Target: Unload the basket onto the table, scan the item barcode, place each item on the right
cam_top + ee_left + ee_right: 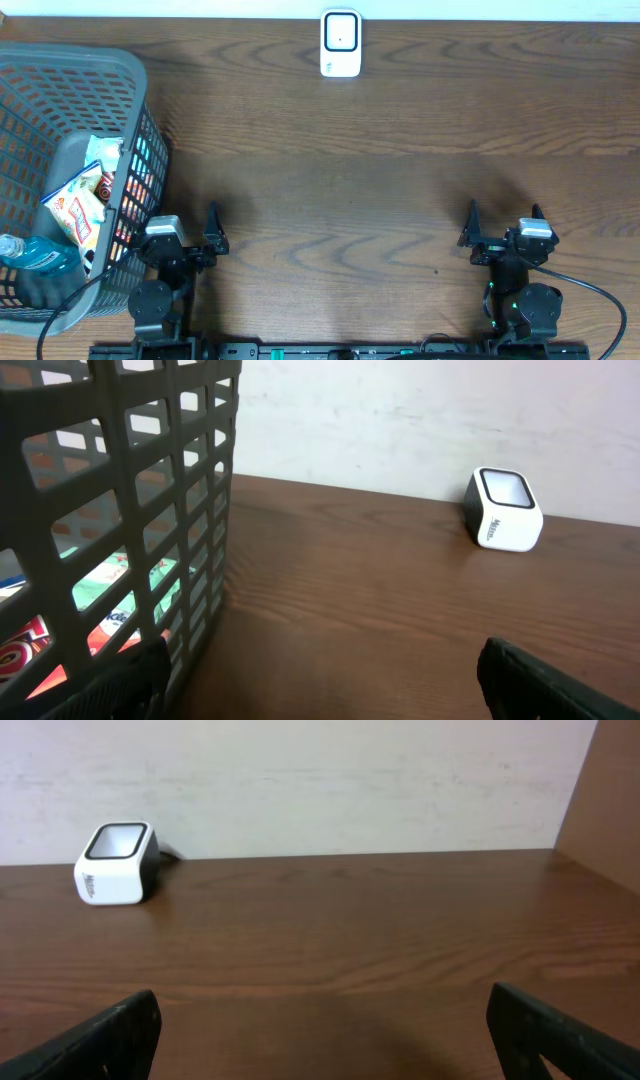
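Two grippers are raised at the near edge of the table (380, 200), well apart from each other.

Left gripper (180, 245): jaws spread wide, gripping nothing. It stands just beside the grey basket (60, 70). In my left wrist view the basket's lattice wall fills the left of the frame, and one finger shows close to its foot.

Right gripper (503, 232): jaws likewise spread wide, with only bare wood between the fingertips.

Scanner (340, 43): a small white unit with a dark-rimmed window, standing at the far edge of the table near the middle, against the pale wall. Both wrist views show it well ahead of the fingers.

Items to scan are inside the basket, at the table's left end. From overhead I make out a white-and-orange snack packet (78, 208) lying among other packets, and a blue bottle (40, 260) at the near corner. Red and green packaging shows through the lattice in the left wrist view. Any barcode is too small for me to tell.
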Motion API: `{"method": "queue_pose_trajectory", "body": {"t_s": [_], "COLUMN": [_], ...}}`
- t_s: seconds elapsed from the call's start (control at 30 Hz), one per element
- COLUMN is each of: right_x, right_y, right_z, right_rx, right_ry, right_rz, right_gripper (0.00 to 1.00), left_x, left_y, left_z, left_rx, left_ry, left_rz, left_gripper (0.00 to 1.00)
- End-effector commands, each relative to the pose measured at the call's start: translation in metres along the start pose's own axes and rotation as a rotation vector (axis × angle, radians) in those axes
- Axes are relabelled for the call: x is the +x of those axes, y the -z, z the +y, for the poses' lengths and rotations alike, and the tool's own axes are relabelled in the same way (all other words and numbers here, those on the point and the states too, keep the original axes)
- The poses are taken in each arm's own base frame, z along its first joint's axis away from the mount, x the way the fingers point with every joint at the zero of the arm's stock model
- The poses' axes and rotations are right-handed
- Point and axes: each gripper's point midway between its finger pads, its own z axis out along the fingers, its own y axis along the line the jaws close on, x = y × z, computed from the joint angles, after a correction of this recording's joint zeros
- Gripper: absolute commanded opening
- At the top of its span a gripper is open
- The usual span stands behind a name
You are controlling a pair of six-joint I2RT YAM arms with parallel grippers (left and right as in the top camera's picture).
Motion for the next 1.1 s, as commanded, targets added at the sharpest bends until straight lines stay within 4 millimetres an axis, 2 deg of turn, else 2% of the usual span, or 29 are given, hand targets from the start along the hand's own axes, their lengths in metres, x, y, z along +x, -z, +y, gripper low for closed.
{"method": "queue_pose_trajectory", "body": {"t_s": [0.0,0.73,0.93,1.07], "right_x": [0.001,0.001,0.001,0.001], "right_y": [0.000,0.000,0.000,0.000], "right_z": [0.003,0.003,0.003,0.003], "right_rx": [-0.013,-0.013,-0.013,-0.013], "right_ry": [0.013,0.013,0.012,0.012], "right_rz": [0.004,0.004,0.004,0.004], "right_gripper": [0.99,0.99,0.99,0.99], "left_x": [0.016,0.014,0.012,-0.004], "left_y": [-0.002,-0.002,-0.002,0.001], "left_z": [0.001,0.005,-0.011,-0.032], "left_rx": [-0.002,-0.026,0.070,0.189], "left_ry": [0.010,0.007,0.007,-0.003], "left_rz": [0.036,0.029,0.025,-0.036], "left_gripper": [0.98,0.98,0.98,0.98]}}
